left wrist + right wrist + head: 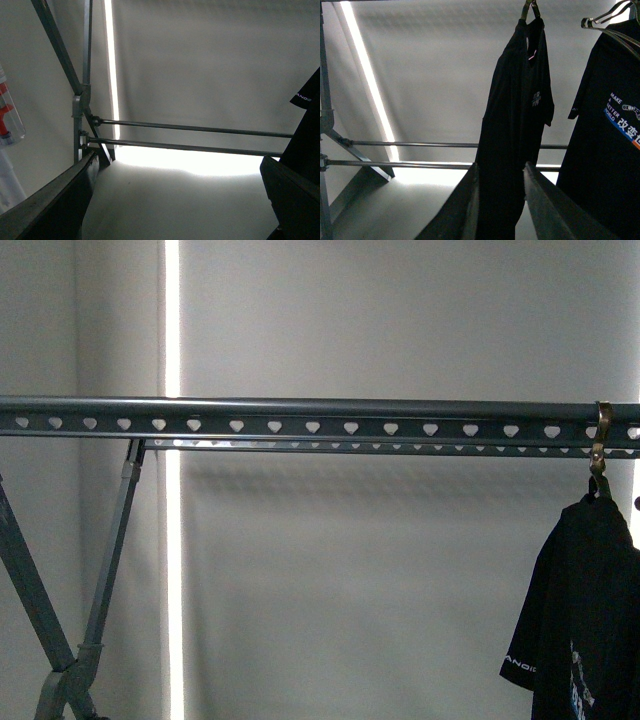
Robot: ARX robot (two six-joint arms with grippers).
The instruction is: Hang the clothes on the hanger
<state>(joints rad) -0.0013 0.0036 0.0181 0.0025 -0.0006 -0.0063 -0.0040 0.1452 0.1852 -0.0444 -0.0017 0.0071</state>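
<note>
Front view: grey hanger (310,418) runs across the frame, long rail w/ heart-shaped holes; crossed legs at left.
Clothes: black T-shirt (585,610) hangs from a hook (600,445) on the rail, far right end; white lettering on the sleeve hem, partly cut off by the frame edge.
Arms in front view: neither shows.
Left gripper (175,200): released, dark fingers (55,200) wide apart, nothing btwn them; rack's lower cross bars beyond the gap.
Spray bottle (7,117): clear w/ red trigger, at the edge of left wrist view.
Right gripper (501,200): fingers close together w/ the hanging black shirt (517,125) right behind the narrow gap; cannot tell if clenched on the cloth or not.
Second shirt (607,140): black, "MAKE A BETTER WORLD" + blue characters, on a shiny wire hanger (610,22), beside the first.
</note>
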